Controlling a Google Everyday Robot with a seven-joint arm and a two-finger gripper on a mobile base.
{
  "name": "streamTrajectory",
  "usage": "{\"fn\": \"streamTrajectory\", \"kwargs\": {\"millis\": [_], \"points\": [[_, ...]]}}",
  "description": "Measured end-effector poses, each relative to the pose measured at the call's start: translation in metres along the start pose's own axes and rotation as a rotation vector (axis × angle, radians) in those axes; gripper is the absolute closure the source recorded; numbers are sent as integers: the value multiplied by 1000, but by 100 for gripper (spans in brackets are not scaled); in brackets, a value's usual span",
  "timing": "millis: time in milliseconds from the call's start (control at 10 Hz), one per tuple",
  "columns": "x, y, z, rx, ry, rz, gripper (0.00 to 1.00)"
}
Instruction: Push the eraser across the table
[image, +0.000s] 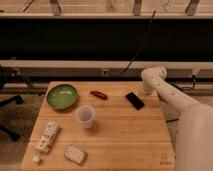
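The eraser (134, 100), a small flat black block, lies on the far right part of the light wooden table (125, 135), set at an angle. My gripper (143, 93) is at the end of the white arm that reaches in from the right. It hangs low at the eraser's far right end, close to it or touching it; I cannot tell which.
A green bowl (62, 96) sits at the far left. A small red-brown oblong thing (98, 94) lies left of the eraser. A clear cup (85, 116) stands mid-table. A grey-white block (75, 155) and a white strip-like thing (46, 137) lie front left. A logo (163, 161) marks the near right corner.
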Motion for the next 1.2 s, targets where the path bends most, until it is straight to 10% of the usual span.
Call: {"fn": "streamTrajectory", "kwargs": {"millis": [600, 1200], "points": [[-9, 2, -1, -2, -19, -16, 98], [-64, 11, -59, 52, -122, -134, 98]]}}
